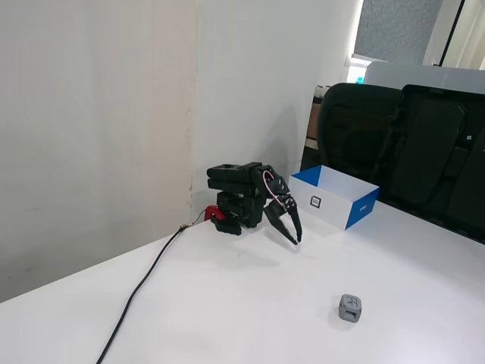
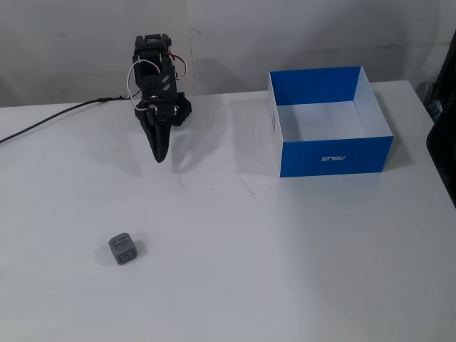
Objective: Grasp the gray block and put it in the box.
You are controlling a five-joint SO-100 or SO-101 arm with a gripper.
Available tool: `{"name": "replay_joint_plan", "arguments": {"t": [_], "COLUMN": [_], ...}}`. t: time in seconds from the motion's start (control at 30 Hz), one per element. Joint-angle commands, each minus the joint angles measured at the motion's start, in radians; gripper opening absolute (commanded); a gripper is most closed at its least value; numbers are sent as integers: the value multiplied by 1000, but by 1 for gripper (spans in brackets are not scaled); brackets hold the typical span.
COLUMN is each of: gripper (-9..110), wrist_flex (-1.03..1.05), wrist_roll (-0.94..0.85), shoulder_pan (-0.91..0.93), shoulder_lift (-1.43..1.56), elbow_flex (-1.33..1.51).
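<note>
worktop [image 2: 299, 256]: white, plain wall behind, black chairs [image 1: 394, 144] at 2 o'clock
gripper [image 2: 159, 155]: apparently clenched, empty
gray block [image 2: 123, 249]: 7 o'clock
box [image 2: 331, 153]: 2 o'clock

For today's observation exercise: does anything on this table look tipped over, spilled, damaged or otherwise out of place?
Nothing stands out. The gray block sits flat on the white table, apart from everything. The box stands upright, open and empty. The hand hangs near the wall, holding nothing, its fingers close together.
</note>
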Motion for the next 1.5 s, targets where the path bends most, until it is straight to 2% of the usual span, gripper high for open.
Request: {"name": "replay_joint_plan", "arguments": {"t": [0.0, 0.23, 0.4, 0.7, 1.03, 1.13, 1.47], "gripper": [0, 0, 9, 24, 26, 31, 30], "wrist_flex": [-3, -104, -186, -279, -296, -293, -344], "wrist_roll": [-259, -586, -703, -735, -723, -733, -735], "shoulder_pan": [-61, -117, -124, -156, -202, -218, -256], "shoulder_lift": [0, -9, -91, -261, -678, -744, -989], "elbow_flex": [-107, -212, -247, -333, -595, -630, -756]}}
